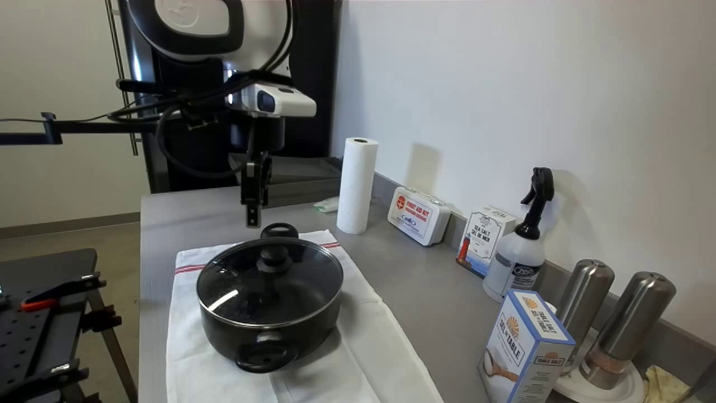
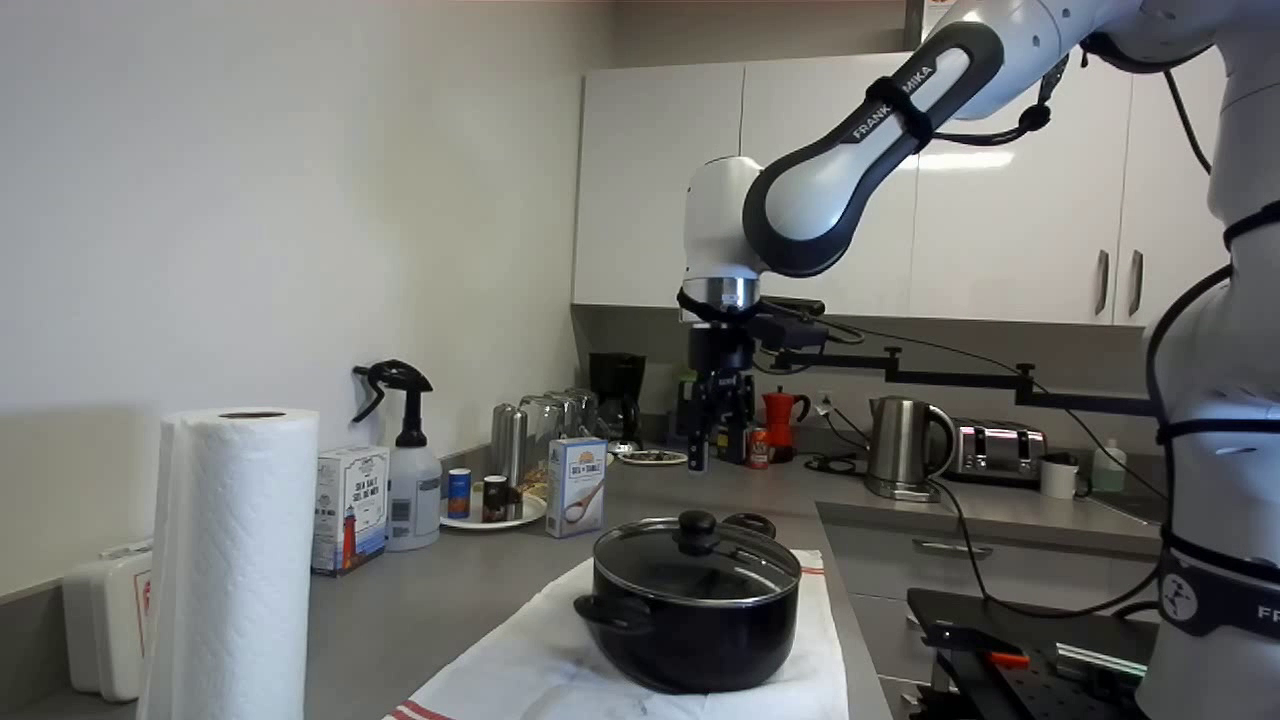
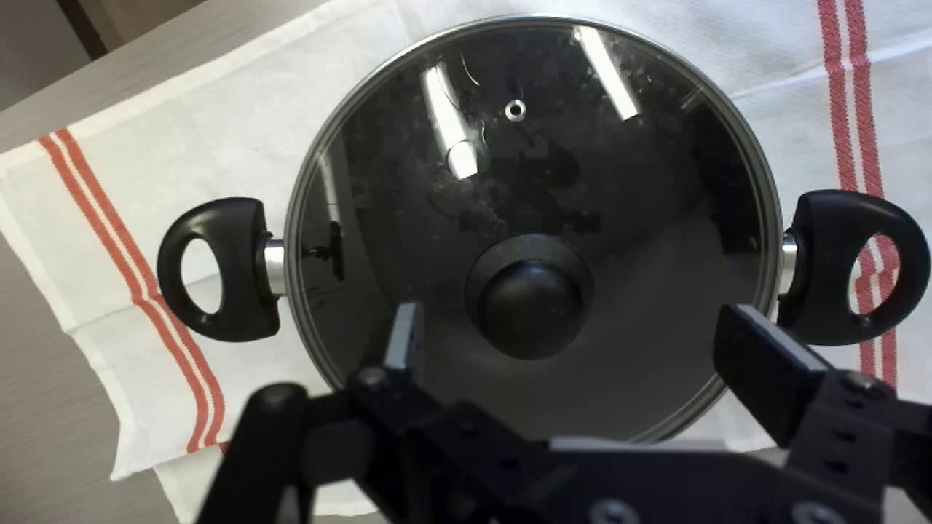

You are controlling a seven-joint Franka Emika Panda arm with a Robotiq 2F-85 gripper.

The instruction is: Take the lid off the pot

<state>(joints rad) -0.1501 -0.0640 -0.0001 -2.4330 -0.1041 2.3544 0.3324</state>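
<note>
Glass lid (image 3: 539,200), seated on black pot (image 2: 700,640), judged rigid, slick, breakable; grip its centre knob (image 3: 533,306); fingers (image 3: 761,382) spread wide, empty

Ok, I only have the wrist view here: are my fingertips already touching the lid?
Observer: No. Both exterior views show open air between the fingertips and the lid.
Operator: Is the lid seated properly, or propped up at one side?
Observer: Seated, it seems. In an exterior view its rim runs evenly along the top of the pot, with no gap that I can see.
Operator: Anything standing outside my picture?
Observer: A paper towel roll stands upright on the counter, off the cloth.
</note>
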